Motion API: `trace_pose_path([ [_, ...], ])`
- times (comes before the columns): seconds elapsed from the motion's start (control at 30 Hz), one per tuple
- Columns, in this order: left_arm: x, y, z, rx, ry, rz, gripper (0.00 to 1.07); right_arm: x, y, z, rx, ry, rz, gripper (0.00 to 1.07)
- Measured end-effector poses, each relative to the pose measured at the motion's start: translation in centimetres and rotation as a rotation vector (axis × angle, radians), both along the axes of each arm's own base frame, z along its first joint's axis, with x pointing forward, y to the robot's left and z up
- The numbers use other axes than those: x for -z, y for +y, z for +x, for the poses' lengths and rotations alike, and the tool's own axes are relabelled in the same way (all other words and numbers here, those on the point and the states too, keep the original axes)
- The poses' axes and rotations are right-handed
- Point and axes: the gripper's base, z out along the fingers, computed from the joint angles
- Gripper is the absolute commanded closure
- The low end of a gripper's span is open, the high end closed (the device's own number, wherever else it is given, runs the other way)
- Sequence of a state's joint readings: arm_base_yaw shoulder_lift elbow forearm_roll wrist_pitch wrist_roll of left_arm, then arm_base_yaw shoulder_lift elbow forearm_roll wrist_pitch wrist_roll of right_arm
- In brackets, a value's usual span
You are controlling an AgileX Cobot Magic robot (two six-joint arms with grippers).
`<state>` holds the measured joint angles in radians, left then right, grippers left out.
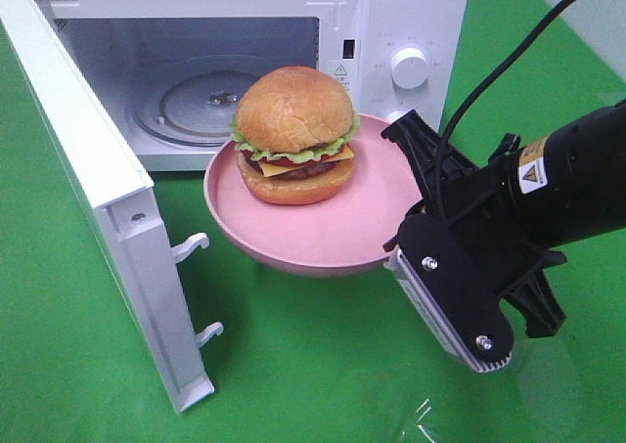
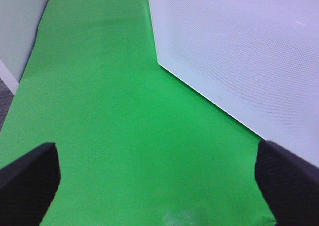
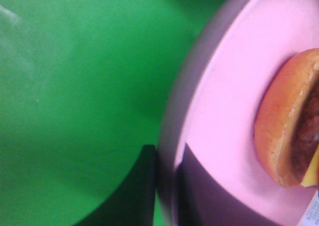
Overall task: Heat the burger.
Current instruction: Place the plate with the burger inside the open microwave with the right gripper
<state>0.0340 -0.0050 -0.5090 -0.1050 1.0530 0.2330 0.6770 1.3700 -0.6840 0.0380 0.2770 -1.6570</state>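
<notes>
The burger (image 1: pixel 295 135), with its golden-brown bun, lettuce, cheese and patty, sits on a round pink plate (image 1: pixel 323 233). My right gripper (image 1: pixel 403 208) is shut on the plate's right rim and holds it in the air just in front of the open microwave (image 1: pixel 411 22). In the right wrist view the fingers (image 3: pixel 142 191) clamp the plate's rim (image 3: pixel 169 151), and the burger (image 3: pixel 286 131) is at the edge. My left gripper (image 2: pixel 157 186) is open and empty over the green cloth. It does not show in the exterior high view.
The microwave door (image 1: pixel 88 169) stands swung open to the left, with its latch hooks (image 1: pixel 191 247) facing the plate. The glass turntable (image 1: pixel 196 106) lies inside the cavity. The door's outer face (image 2: pixel 249 51) is close by my left gripper. Green cloth (image 1: pixel 293 365) covers the table.
</notes>
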Motion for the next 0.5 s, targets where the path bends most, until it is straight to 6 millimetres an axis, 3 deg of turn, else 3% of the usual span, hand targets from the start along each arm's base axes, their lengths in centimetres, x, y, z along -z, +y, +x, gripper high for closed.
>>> trace_pose_path([
  [0.23, 0.0, 0.0, 0.0, 0.000, 0.000, 0.000, 0.07, 1.0, 1.6, 0.5, -0.021, 0.024, -0.005, 1.07],
  [0.5, 0.0, 0.0, 0.0, 0.000, 0.000, 0.000, 0.07, 1.5, 3.5, 2.7, -0.014, 0.027, 0.001, 1.07],
])
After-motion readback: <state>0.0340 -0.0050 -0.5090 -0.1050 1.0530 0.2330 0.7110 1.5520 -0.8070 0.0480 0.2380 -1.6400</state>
